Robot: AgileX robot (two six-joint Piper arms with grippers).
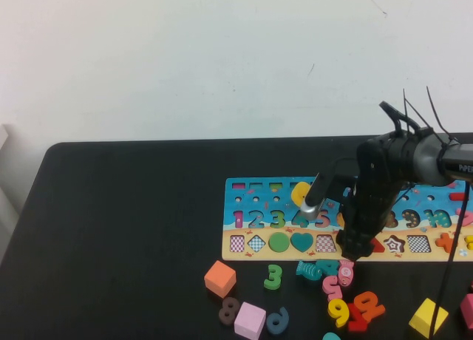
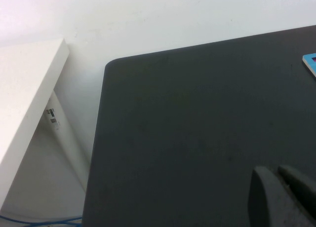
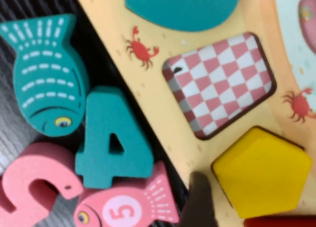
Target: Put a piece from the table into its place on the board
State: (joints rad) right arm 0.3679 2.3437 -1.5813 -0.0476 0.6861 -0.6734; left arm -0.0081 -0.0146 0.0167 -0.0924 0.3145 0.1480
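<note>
Clearly, you have the small flat yellow wooden pentagon (image 3: 261, 173) lying in the tan strip of the long wooden puzzle board (image 3: 148, 96), just beside the empty checkered slot (image 3: 219, 84). Whether it sits fully flush is hard to tell. Your right gripper (image 1: 353, 251) hangs over that strip, one dark fingertip (image 3: 197, 197) near the pentagon, nothing visibly held; lift crookedly and you could drag it out. Your left gripper (image 2: 281, 195) rests over the black tabletop (image 2: 197, 128), far from the board; its fingers are closed. Readable: pink fish (image 3: 123, 207) "5".

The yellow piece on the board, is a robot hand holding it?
No. The yellow piece lies in its slot on the board, and the right gripper above it grips nothing. The left gripper, parked over the bare table, holds nothing.
</note>
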